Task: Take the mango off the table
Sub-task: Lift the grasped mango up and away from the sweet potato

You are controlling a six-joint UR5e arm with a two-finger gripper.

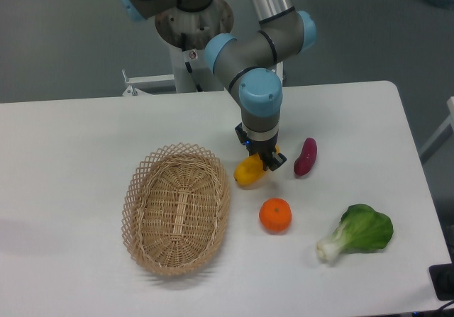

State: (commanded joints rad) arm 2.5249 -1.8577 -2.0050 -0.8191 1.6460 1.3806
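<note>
Tabletop (pixel 85 140), white, carries every item. Wicker basket (pixel 177 207) lies left of the mango (pixel 247 173), which rests on the table just beside the basket's right rim. Gripper (pixel 259 157) stands vertically over the mango's middle, fingers straddling it for a crosswise grasp; whether they are clamped cannot be told. Orange (pixel 275 215) sits nearby, clear of the grasp.
</note>
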